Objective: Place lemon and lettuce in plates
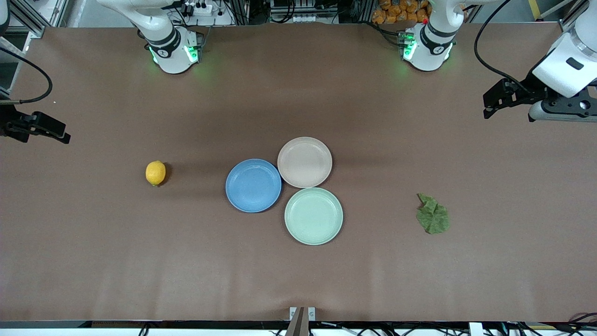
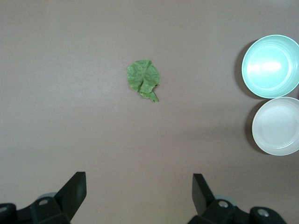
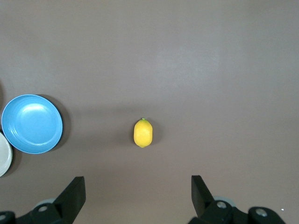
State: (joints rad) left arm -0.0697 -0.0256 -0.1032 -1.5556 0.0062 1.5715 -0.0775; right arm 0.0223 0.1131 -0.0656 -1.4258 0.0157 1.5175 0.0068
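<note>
Left gripper hangs high over the table edge at the left arm's end, fingers spread wide, holding nothing. Right gripper likewise over the edge at the right arm's end: wide open, empty. Neither arm has started in.

Lemon lies on the bare table toward the right arm's end, well apart from the plates. Lettuce lies flat toward the left arm's end, also well apart, a little nearer the front edge than the lemon.

Blue plate and beige plate sit mid-table, rims touching or nearly so; both empty. Mint plate sits just beside them, nearer the front edge; also empty.

Judgement: nothing placed yet; step in hand is the approach.
- Lemon: come straight down, close across the short axis so it cannot roll or squirt out. Blue plate is the closer target.
- Lettuce: thin and flat; fingertips must reach the table and pinch a raised crinkle or the stem end. Risk of closing on nothing.

No brands, labels or writing legible on any item.
</note>
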